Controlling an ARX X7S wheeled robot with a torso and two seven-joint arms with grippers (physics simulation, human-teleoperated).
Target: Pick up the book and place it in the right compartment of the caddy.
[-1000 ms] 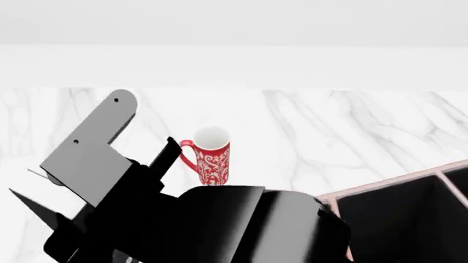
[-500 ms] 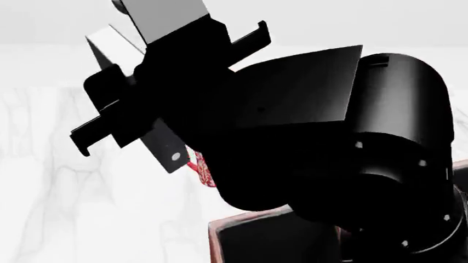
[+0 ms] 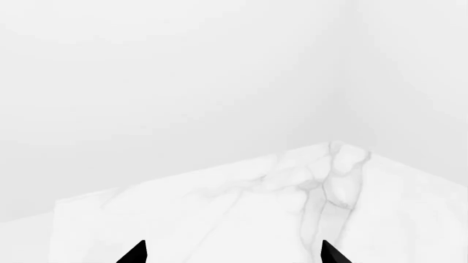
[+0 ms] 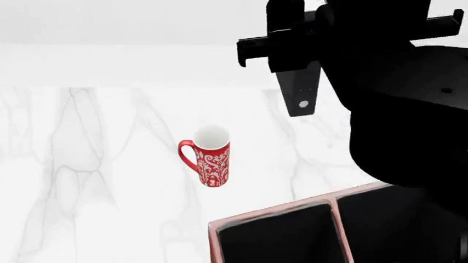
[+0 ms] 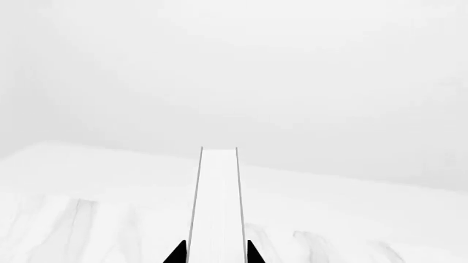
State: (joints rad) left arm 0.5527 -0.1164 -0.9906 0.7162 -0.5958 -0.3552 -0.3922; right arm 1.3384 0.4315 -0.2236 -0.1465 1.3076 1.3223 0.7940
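Nearest the camera, the caddy [image 4: 272, 233] is seen at the bottom of the head view, two black-lined compartments showing. Just past it, the red mug [image 4: 209, 156] is stood upright on the marble table [image 4: 87, 181]. The book [image 5: 216, 205] is pinched edge-on between the right gripper [image 5: 215, 253] tips, raised above the table. The left gripper [image 3: 232, 253] is spread wide with nothing held.
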